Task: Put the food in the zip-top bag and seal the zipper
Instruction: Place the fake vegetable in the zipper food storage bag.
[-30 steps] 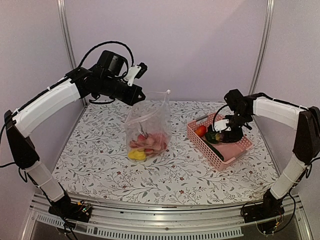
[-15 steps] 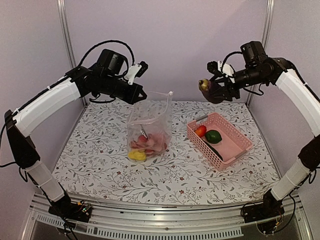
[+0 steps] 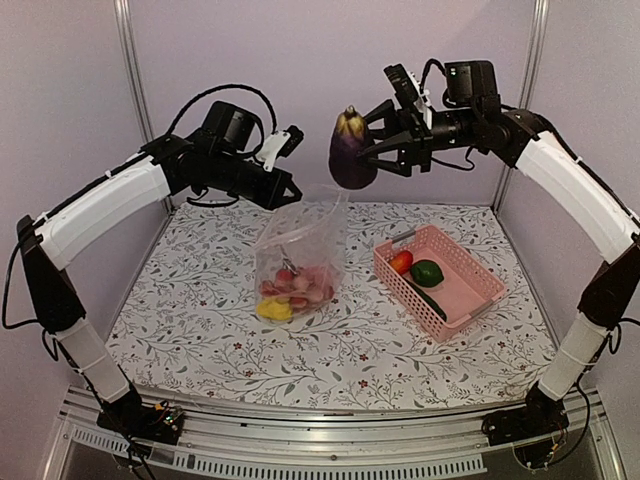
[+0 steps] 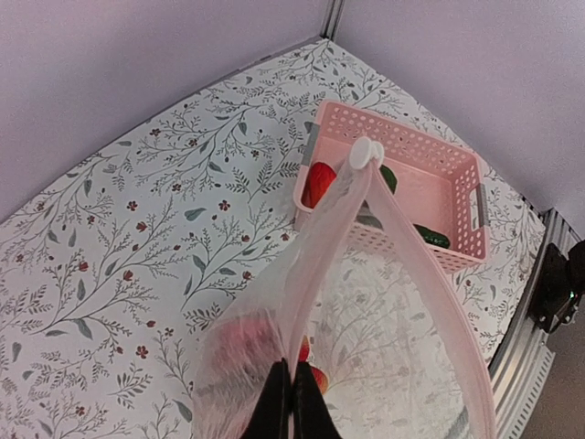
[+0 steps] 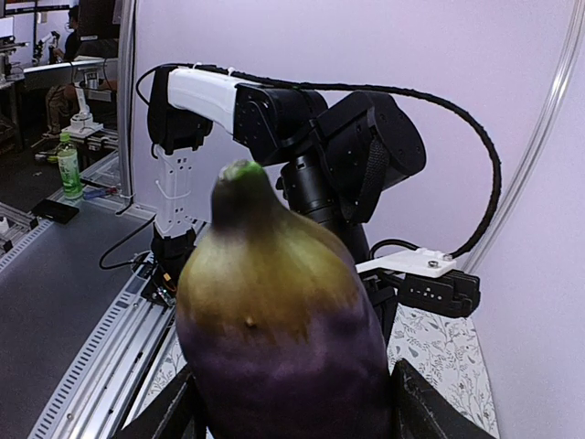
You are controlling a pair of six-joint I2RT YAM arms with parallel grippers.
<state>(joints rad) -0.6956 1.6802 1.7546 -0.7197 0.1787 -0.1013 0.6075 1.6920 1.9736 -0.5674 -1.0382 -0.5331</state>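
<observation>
Crinkly clear zip-top bag (image 3: pixel 300 250) pinched tight at its mouth edge by left gripper (image 3: pixel 289 192) over table (image 3: pixel 200 300) centre, glossy bulbous purple eggplant (image 3: pixel 350 158) clasped aloft by right gripper (image 3: pixel 378 152), jaws wide

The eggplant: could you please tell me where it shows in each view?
Top external: eggplant upper centre, in the right gripper.
Left wrist: not in it.
Right wrist: fills the lower centre.
Shared landmark: floral table cover.
</observation>
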